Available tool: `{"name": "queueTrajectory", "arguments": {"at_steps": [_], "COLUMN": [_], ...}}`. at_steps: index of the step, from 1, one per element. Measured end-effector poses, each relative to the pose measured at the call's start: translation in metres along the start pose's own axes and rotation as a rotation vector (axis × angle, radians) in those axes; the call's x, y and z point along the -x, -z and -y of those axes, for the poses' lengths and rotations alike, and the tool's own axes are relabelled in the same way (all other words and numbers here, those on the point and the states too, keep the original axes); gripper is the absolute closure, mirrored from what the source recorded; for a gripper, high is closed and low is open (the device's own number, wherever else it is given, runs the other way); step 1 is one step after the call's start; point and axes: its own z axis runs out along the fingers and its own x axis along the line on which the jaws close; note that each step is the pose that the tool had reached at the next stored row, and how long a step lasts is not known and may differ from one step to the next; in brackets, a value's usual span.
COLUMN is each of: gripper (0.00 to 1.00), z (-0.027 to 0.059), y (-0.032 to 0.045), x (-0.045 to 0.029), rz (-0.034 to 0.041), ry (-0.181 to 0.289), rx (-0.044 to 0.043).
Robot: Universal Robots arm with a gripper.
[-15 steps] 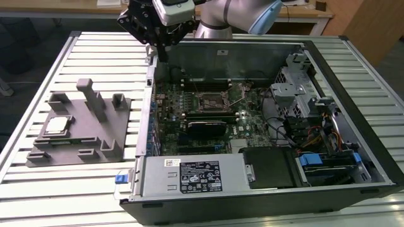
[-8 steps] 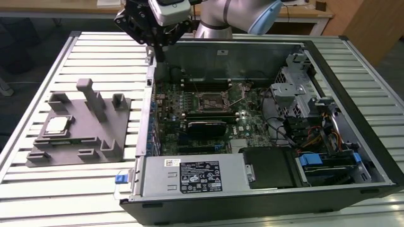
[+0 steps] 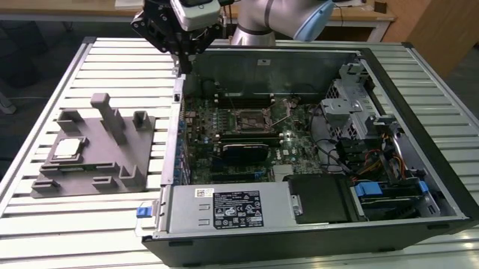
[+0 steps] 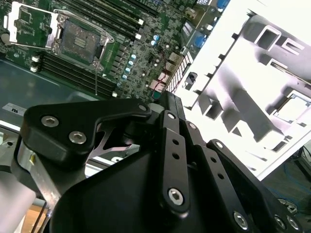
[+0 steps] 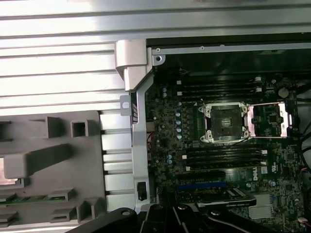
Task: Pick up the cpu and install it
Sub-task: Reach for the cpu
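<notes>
- A slatted metal table [image 3: 45, 235] carries the whole setup, with pale wooden furniture [image 3: 430, 28] behind its far edge.
- At the exterior view's left, a grey tray [image 3: 101, 171] with upright posts lies flat on the slats, just beside the computer case [image 3: 441, 185].
- The cpu [image 3: 67, 148] rests in a recess on the left part of that tray, silvery top up. It is well apart from the gripper. In the second wrist view it shows as a bright square [image 4: 296, 107] on the washed-out tray [image 4: 228, 53].
- The gripper [image 3: 182, 67] hangs above the far left corner of the case, over its left wall, pointing down. The claw looks drawn narrow, tips together, and holds nothing. Its dark linkage also shows in the second wrist view [image 4: 167, 97].
- The open case lies on its side with the green motherboard [image 3: 206, 140] facing up.
- Near the middle of the board sits the dark square socket [image 3: 249, 119], uncovered. In both wrist views its metal retaining plate [image 5: 267, 121] is swung open beside the socket [image 5: 224, 121] [image 4: 80, 41], and a thin lever [image 4: 96, 77] stands away from the frame.
- Memory slots [image 5: 223, 158] run along both sides of the socket.
- At the near edge of the case sits a grey metal power supply [image 3: 232, 210] bearing labels.
- At the exterior view's right are a metal drive cage [image 3: 351, 106] and bundled cables [image 3: 374, 162].
</notes>
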Motion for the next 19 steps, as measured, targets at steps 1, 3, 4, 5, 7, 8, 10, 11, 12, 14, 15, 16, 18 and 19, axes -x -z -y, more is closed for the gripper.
{"name": "queueTrajectory", "arguments": {"at_steps": [1, 3, 4, 5, 7, 8, 10, 11, 12, 14, 15, 16, 18, 19], "gripper": [0.89, 0.89, 0.89, 0.89, 0.89, 0.89, 0.89, 0.89, 0.89, 0.89, 0.89, 0.89, 0.89, 0.89], "z": [0.0001, 0.0002, 0.0002, 0.0003, 0.0004, 0.0005, 0.0006, 0.0006, 0.0007, 0.0008, 0.0009, 0.0009, 0.0011, 0.0011], "y": [0.0000, 0.0000, 0.0000, 0.0000, 0.0000, 0.0000, -0.0001, -0.0002, -0.0001, -0.0002, -0.0002, -0.0002, -0.0003, -0.0003], "x": [-0.0007, -0.0022, -0.0030, -0.0037, -0.0052, -0.0060, -0.0075, -0.0082, -0.0089, -0.0104, -0.0112, -0.0120, -0.0135, -0.0143], "rz": [0.0000, -0.0001, 0.0000, -0.0001, -0.0001, -0.0001, 0.0000, 0.0000, 0.0000, 0.0000, 0.0000, -0.0001, -0.0001, 0.0000], "ry": [0.000, 0.000, 0.000, 0.000, 0.000, 0.000, 0.000, 0.000, 0.000, 0.000, 0.000, 0.000, 0.000, 0.000], "rx": [0.0000, -0.0001, 0.0000, 0.0000, 0.0000, 0.0000, 0.0000, 0.0001, 0.0000, 0.0001, 0.0000, 0.0000, -0.0001, 0.0000]}}
